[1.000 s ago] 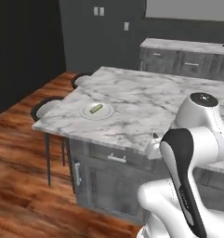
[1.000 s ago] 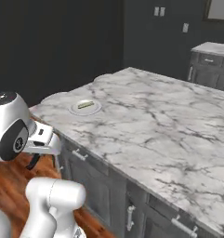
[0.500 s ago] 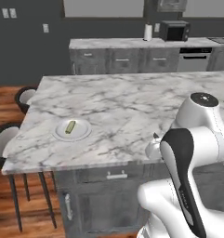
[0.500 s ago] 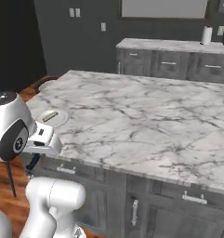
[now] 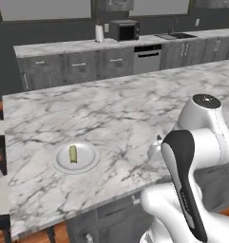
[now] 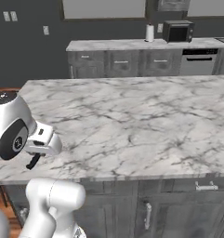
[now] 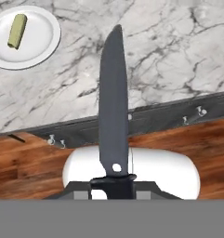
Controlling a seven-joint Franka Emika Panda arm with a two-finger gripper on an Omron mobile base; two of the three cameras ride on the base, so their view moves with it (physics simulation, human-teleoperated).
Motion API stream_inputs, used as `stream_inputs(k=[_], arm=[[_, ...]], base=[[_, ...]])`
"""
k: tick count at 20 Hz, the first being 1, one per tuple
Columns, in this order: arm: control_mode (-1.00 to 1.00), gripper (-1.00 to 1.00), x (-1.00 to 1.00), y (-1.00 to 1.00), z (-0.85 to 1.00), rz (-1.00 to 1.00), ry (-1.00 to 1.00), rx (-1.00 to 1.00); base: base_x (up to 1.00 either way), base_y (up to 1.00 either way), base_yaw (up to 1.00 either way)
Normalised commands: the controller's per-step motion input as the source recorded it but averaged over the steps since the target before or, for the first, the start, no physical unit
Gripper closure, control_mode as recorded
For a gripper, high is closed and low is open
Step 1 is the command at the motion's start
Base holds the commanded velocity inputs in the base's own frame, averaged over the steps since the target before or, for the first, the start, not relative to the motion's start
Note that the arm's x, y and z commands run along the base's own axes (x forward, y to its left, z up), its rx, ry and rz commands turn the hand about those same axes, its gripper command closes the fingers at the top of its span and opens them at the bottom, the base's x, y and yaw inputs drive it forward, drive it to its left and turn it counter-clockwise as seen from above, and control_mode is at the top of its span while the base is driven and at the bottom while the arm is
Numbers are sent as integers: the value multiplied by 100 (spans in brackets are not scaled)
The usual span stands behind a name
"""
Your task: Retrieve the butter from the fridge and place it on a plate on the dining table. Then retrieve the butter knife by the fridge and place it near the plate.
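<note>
The whole scene has been shifted since the earlier frames — the base has been driven. The slim dark butter knife (image 7: 113, 100) is clamped in the tool (image 7: 112, 182). The yellowish-green butter (image 5: 73, 154) stick is seen on the round white plate (image 5: 90, 159), on the veined marble tabletop (image 5: 120, 111).

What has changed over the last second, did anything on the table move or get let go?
Only the base has moved: it has driven around the dining table, so the whole scene shifted and the back counter with its microwave came into sight. Nothing was let go. The butter still lies on the plate, and the pincer stays shut on the butter knife.
</note>
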Motion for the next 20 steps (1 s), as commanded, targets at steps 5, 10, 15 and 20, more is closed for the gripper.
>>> stream_inputs(k=[5, 10, 15, 20], arm=[[100, 100, 0, 0, 0, 0, 0, 0], [100, 100, 0, 0, 0, 0, 0, 0], [-100, 100, 29, -2, 0, 8, 4, 0], [-100, 100, 73, -26, -8, 15, 1, 0]], base=[[0, 47, -1], [32, 23, 16], [25, 0, 8], [0, 0, 0]])
